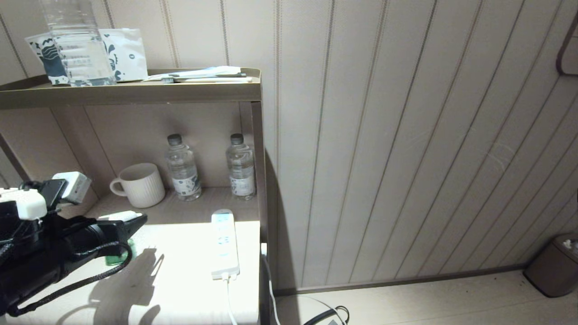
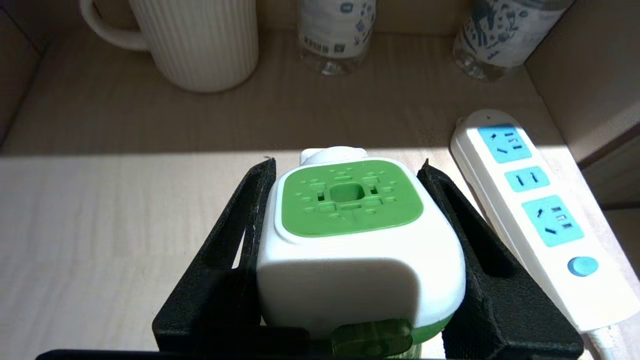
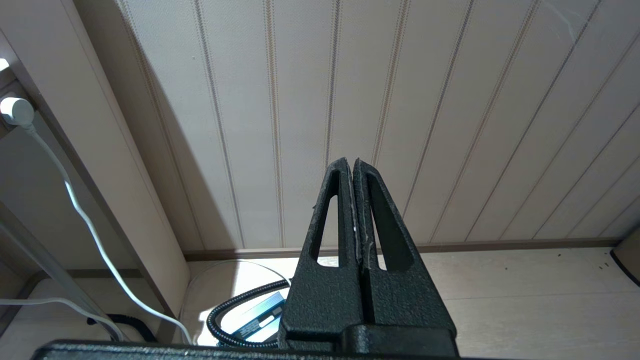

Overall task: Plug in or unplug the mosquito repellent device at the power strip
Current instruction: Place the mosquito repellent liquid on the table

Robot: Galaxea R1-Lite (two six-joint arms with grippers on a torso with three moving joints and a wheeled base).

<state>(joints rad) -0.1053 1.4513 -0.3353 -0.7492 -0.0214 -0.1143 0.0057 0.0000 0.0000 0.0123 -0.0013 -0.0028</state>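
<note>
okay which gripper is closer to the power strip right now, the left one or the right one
Left. The left gripper, clamped on the mosquito repellent device, is over the shelf just beside the power strip. The right gripper hangs shut off the shelf's side, facing the wall.

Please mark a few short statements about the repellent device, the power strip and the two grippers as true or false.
1. The left gripper holds the mosquito repellent device between its fingers. True.
2. The device is plugged into the power strip. False: it is held beside the strip, whose visible sockets are empty.
3. The right gripper is open. False: its fingers are pressed together, facing the wall.
4. The mug stands left of two water bottles on the shelf. True.
</note>
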